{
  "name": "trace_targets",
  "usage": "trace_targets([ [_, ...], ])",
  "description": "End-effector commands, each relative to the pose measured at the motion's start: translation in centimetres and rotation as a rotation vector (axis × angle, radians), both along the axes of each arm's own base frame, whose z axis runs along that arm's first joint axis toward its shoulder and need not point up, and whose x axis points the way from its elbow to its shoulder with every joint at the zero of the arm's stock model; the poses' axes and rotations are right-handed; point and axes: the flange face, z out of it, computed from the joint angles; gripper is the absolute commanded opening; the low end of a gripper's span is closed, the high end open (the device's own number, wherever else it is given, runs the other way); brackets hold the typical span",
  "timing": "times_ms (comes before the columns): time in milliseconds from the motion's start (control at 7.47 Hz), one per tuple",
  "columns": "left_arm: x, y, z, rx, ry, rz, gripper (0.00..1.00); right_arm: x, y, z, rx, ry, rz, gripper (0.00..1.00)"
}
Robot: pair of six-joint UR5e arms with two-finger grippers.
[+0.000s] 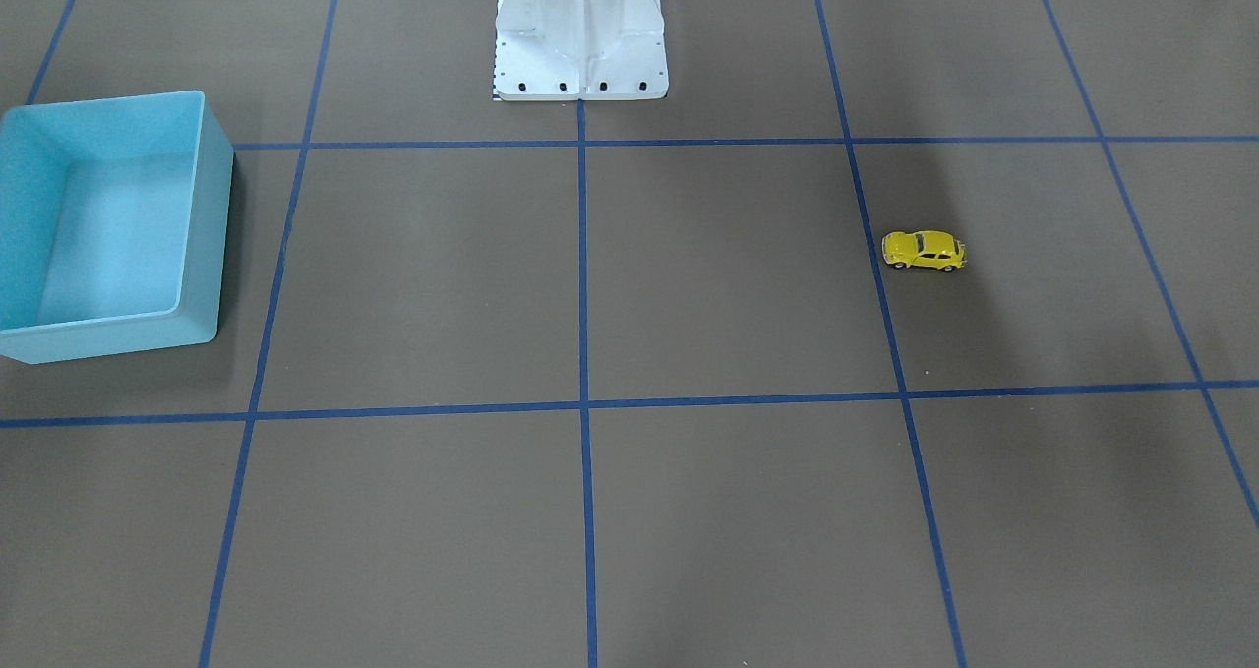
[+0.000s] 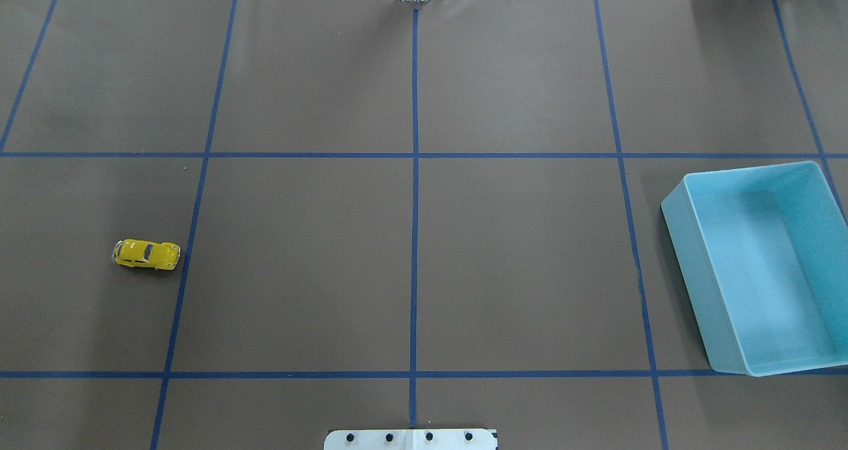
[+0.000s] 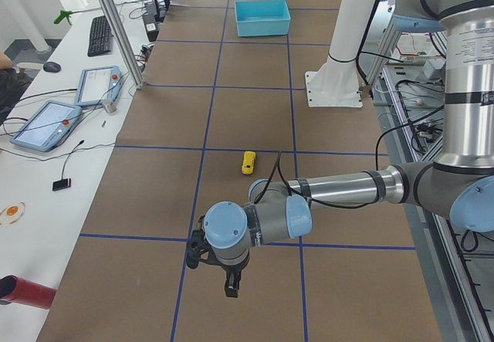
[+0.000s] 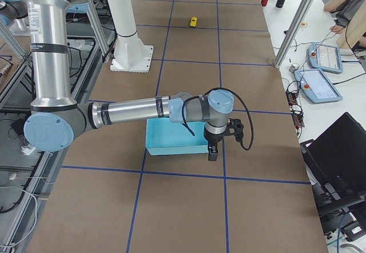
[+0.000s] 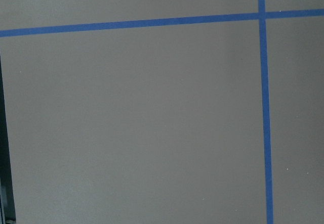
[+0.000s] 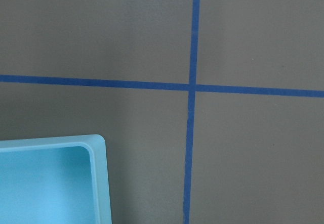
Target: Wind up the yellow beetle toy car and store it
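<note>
The yellow beetle toy car (image 2: 146, 254) stands on its wheels on the brown table, on my left side; it also shows in the front view (image 1: 924, 251), the left side view (image 3: 248, 162) and far off in the right side view (image 4: 194, 21). The light blue bin (image 2: 689, 284) stands empty on my right side. My left gripper (image 3: 230, 288) hangs over the table's left end, away from the car. My right gripper (image 4: 213, 153) hangs beside the bin's (image 4: 171, 144) outer corner. I cannot tell whether either is open or shut.
The robot's white base (image 1: 580, 48) stands at the table's middle near edge. Blue tape lines (image 2: 415, 205) divide the table into squares. The right wrist view shows a bin corner (image 6: 98, 183). Tablets and a keyboard lie on the side desk (image 3: 69, 110).
</note>
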Motion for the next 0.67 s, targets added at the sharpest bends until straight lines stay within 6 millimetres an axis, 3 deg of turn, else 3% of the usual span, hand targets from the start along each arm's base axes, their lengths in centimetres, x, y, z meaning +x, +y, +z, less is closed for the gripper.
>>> trace_targets([
  [0,-0.01,-0.04,-0.07,0.002,0.000,0.000,1.00,-0.04,0.36,0.24,-0.001,0.005,-0.002,1.00],
  [536,0.01,0.06,0.01,-0.001,0.000,0.000,1.00,0.05,0.95,1.02,-0.016,0.010,-0.002,1.00],
])
